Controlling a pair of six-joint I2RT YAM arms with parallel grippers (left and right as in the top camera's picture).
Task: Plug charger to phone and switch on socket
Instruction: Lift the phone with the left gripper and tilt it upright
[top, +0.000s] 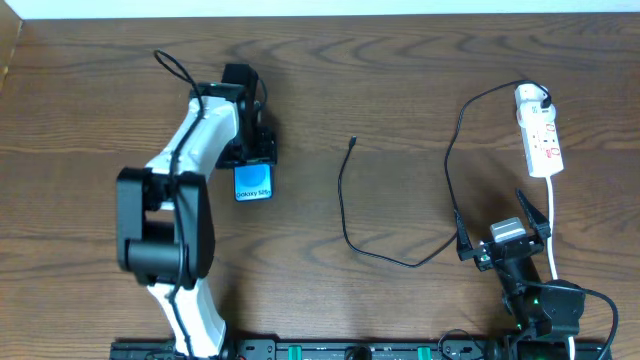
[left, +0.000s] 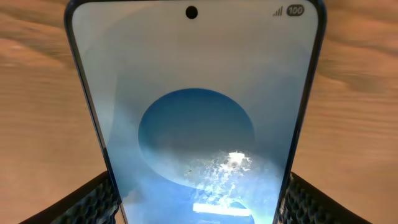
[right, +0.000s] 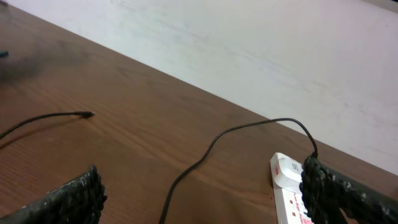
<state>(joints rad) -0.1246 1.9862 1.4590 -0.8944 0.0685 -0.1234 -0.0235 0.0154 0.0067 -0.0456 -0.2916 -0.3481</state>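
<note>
The phone with its bright blue screen is held above the left of the wooden table. It fills the left wrist view. My left gripper is shut on the phone, with one finger against each long edge. The charger cable curves across the middle, and its free connector tip lies on the table, apart from the phone. Its plug sits in the white socket strip at the far right. My right gripper is open and empty, near the front of the table, below the strip. The right wrist view shows the cable, the tip and the strip.
The strip's white cord runs toward the front edge past my right gripper. A pale wall stands behind the table's far edge. Bare wood lies between the phone and the cable tip.
</note>
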